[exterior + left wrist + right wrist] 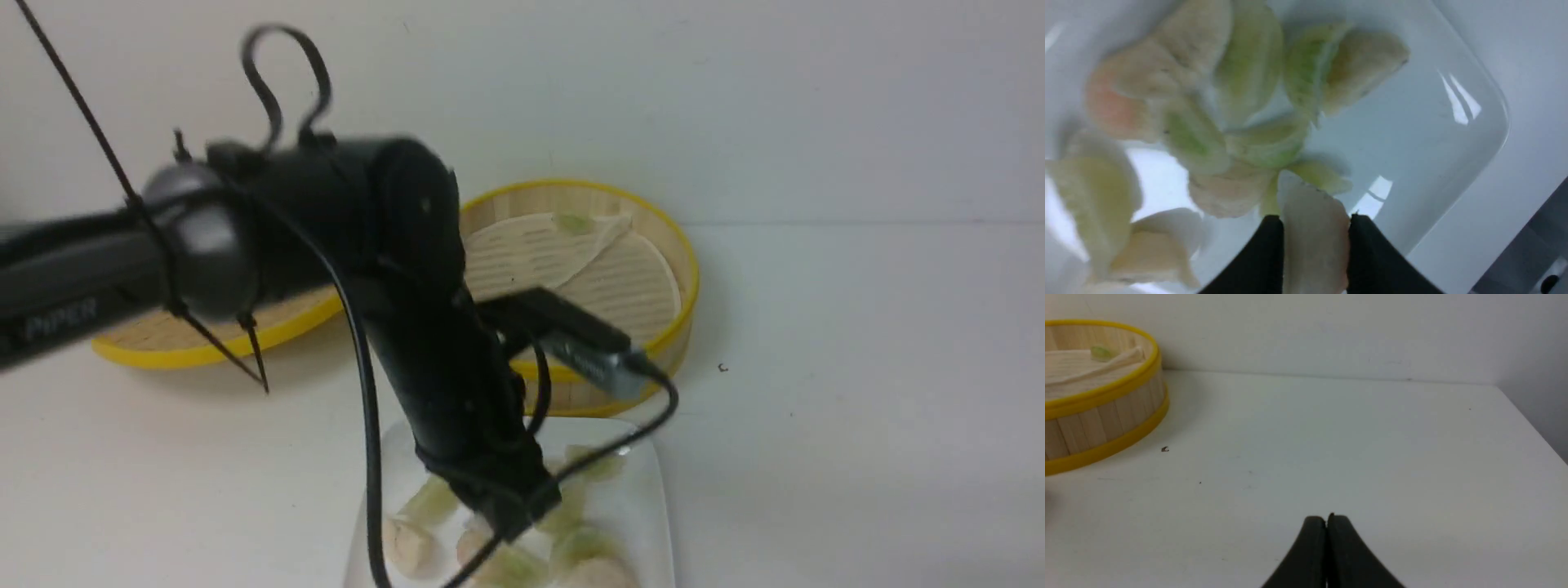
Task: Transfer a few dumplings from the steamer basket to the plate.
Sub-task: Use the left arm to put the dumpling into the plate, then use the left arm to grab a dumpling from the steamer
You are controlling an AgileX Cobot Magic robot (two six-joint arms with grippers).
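Pale whitish dumpling (1310, 249) pinched in left tool (1314, 218), above glossy white plate (1453, 134), right tool (1327, 517) tips together

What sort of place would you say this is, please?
Likely a robot test bench: plain white tabletop, blank white wall, a round bamboo steamer basket and a glossy white rectangular plate.

- The left arm (424, 343) hides part of the steamer basket (661, 245) and of the plate (649, 498).
- In the front view the plate is cut off at the bottom edge.
- The dumplings (1249, 69) are blurred in the left wrist view.
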